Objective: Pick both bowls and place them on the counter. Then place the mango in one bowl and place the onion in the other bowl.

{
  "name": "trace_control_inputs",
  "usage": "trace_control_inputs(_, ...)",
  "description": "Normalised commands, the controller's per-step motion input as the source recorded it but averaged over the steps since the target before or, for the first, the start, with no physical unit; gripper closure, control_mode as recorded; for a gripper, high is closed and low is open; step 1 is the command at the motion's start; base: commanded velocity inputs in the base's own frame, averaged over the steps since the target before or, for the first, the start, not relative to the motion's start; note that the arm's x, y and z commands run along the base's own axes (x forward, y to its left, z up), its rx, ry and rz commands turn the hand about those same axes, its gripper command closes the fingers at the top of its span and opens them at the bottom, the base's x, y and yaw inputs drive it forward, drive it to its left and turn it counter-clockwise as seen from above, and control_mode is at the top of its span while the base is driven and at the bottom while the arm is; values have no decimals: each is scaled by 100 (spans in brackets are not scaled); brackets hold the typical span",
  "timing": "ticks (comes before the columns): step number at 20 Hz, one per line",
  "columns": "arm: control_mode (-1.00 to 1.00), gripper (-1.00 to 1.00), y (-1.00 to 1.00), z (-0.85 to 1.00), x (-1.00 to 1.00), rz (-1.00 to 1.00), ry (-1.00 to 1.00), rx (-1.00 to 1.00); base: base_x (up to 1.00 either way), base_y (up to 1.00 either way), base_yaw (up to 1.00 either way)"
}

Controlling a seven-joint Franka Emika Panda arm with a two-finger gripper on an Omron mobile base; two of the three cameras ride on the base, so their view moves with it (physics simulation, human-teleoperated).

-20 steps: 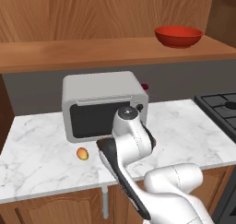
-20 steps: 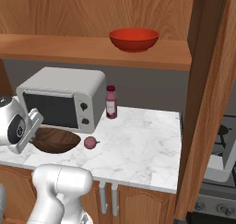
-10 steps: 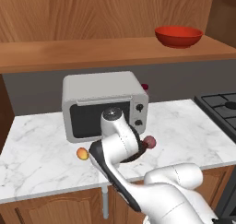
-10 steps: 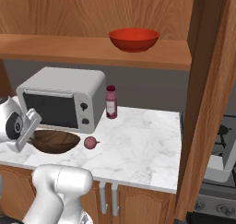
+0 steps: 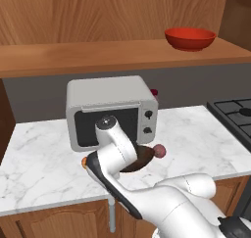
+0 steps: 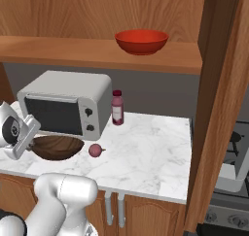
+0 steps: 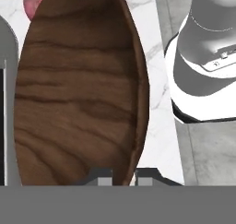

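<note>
The dark brown wood-grained bowl sits on the white marble bench with grey veins, right in front of the grey toaster oven. The end effector is at the bowl's near rim with its two dark fingertips drawn narrow, one on each side of the thin wooden edge, clamped on the bowl. In the right base view the white hand hangs at the bowl's left end. The small round purplish-red onion lies on the marble just beside the bowl's right end, close to it but apart. The small oval orange-yellow mango shows as a sliver behind the arm in the left base view, on the bench to the left of the bowl. The glossy red bowl rests upright on the brown wooden shelf above the bench. A small dark red bottle stands by the oven's right side.
</note>
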Motion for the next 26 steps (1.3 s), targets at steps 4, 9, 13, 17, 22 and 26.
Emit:
trace_control_inputs(4,-100,100,-9,-32,0,0,0,0,0,0,0)
trace_control_inputs(9,-100,100,-12,-20,0,0,0,0,0,0,0)
trace_control_inputs(13,-100,100,-16,-4,0,0,0,0,0,0,0)
trace_control_inputs(17,-100,100,-16,0,-1,0,0,0,0,0,0)
trace_control_inputs(22,-100,-100,-10,-8,-8,0,0,0,0,0,0)
trace_control_inputs(26,-100,-100,-5,-13,-9,0,2,0,0,0,0)
